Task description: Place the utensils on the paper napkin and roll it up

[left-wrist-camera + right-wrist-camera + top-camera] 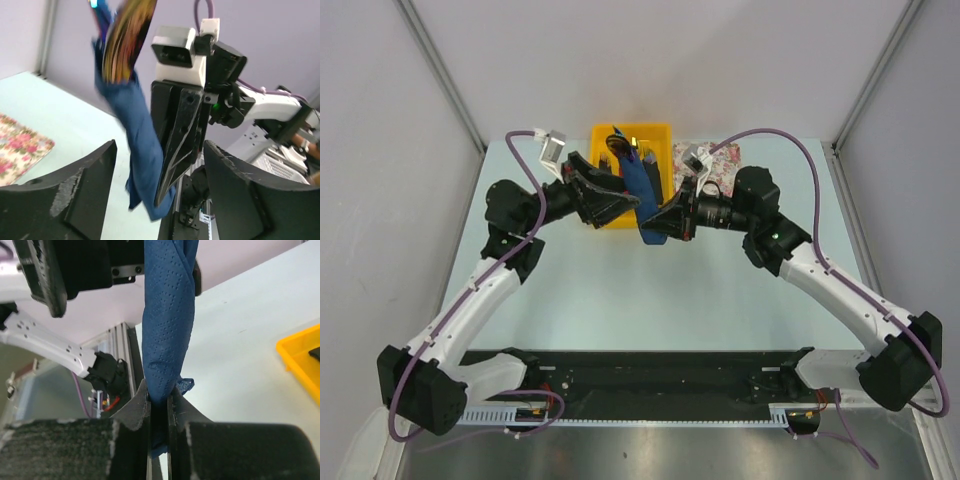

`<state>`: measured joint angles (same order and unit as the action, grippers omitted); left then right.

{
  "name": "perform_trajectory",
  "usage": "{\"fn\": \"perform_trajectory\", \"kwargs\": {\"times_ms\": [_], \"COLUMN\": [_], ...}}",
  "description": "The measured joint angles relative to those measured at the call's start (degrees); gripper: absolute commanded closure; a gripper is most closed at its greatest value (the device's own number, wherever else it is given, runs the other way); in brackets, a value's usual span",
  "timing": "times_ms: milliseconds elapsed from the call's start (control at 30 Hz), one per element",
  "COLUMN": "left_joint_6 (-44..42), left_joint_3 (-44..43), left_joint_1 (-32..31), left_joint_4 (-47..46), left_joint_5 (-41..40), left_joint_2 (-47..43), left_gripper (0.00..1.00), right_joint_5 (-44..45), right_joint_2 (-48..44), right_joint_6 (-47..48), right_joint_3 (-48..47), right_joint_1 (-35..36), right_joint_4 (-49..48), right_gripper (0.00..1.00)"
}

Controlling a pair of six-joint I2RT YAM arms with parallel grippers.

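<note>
Above the yellow bin's (665, 135) near edge, one rolled paper napkin (645, 190) hangs upright. Blurred iridescent utensils (125, 40) poke from its top, too smeared to count. One floral mat (725, 162) lies beside the bin. Both arms reach inward and meet there. The right gripper (159, 400) clamps the roll's lower end. The left gripper (159, 147) is spread wide around it, gripping nothing.

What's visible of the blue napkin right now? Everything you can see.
Dark blue paper napkin, thin and dimple-embossed, rolled and twisted into a narrow bundle. The right pincer is shut on one end; the rest stands clear of the table. Blurred iridescent utensils poke from the far end. The left pincer is open, straddling it, not gripping it.
</note>
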<state>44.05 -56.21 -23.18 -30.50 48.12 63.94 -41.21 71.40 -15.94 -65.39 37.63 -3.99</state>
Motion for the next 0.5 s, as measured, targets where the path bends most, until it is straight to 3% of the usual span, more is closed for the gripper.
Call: {"fn": "perform_trajectory", "kwargs": {"times_ms": [200,500], "left_joint_6": [1.05,7.10], "left_joint_3": [0.92,1.01], "left_joint_1": [1.57,1.57], "left_joint_4": [3.13,3.43], "left_joint_5": [-1.73,-2.16], "left_joint_2": [-0.22,2.16], "left_gripper": [0.18,0.26], "right_joint_5": [-1.49,-3.32], "right_joint_2": [1.86,3.67], "right_joint_6": [-9.31,-17.62], "right_joint_3": [0.00,0.00], "right_joint_1": [-2.64,-2.93], "right_joint_4": [-5.92,-12.85], "right_gripper": [1.00,1.00]}}
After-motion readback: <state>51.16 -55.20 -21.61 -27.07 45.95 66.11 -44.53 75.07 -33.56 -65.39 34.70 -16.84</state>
